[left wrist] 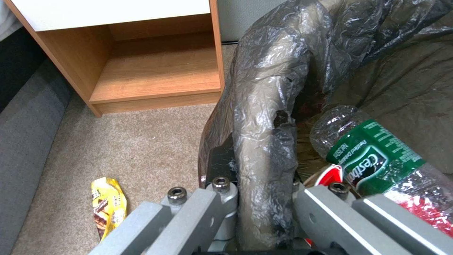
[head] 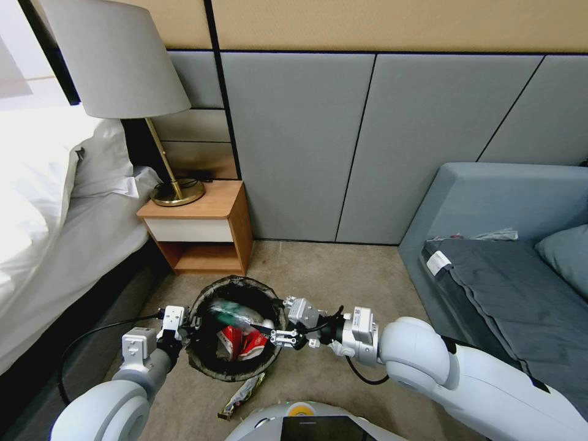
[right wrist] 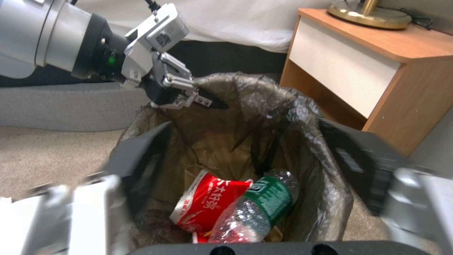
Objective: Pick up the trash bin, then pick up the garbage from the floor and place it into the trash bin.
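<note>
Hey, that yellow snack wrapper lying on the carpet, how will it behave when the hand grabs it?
The yellow snack wrapper looks flat and empty, so probably very light and floppy. Its shiny film may slip between fingers, and lying flush on the carpet it is likely hard to get under.

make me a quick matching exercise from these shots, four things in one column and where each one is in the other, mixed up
Things:
1. plastic bottle
2. yellow snack wrapper
3. left gripper
4. lamp

Places:
A. standing on the wooden nightstand
B. lying on the carpet, outside the trash bin
C. clamped on the bin's bag-covered rim
D. lying inside the bin beside a red-and-white carton

Pairs: 1-D, 2-B, 3-C, 4-A
</note>
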Available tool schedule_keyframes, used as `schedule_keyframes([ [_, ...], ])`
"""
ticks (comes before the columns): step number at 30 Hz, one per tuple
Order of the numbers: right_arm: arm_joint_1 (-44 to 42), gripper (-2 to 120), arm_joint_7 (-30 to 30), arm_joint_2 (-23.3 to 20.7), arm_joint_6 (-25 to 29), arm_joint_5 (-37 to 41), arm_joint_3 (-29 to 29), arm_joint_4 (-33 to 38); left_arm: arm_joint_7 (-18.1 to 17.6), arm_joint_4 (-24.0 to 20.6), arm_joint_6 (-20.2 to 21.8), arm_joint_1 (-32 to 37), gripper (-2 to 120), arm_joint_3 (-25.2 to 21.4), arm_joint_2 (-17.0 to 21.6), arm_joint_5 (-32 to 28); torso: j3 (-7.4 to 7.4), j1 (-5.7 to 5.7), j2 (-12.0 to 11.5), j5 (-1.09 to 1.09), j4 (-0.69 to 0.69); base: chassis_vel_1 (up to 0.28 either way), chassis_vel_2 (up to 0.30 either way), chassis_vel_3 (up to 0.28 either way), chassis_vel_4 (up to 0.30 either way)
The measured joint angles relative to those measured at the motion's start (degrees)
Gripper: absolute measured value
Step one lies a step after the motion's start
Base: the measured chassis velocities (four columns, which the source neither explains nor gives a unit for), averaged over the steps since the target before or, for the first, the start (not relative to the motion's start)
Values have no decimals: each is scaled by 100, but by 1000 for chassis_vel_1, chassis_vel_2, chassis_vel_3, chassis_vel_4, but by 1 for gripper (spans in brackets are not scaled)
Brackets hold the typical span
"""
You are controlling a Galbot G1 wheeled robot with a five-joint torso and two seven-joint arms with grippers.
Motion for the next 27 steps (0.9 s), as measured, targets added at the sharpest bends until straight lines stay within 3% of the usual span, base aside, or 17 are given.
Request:
schedule_keyframes([
  [5,-19,100,15,-17,13,13,0,39,2,0,0,5,2,1,2,1,0,0,0,0,0,0,0,0,0],
  [15,-64,100,70,-32,57,43,70,94,6,0,0,1,2,2,5,5,0,0,0,0,0,0,0,0,0],
  [23,-373,100,429,-74,285,441,822,228,10,0,0,8,2,0,2,5,0,0,0,0,0,0,0,0,0],
  [25,-607,100,989,-138,486,678,1149,232,13,0,0,4,2,-2,-9,5,0,0,0,0,0,0,0,0,0],
  [27,-686,100,1114,-143,532,713,1239,233,17,0,0,2,2,-5,-13,9,0,0,0,0,1,0,0,0,0],
])
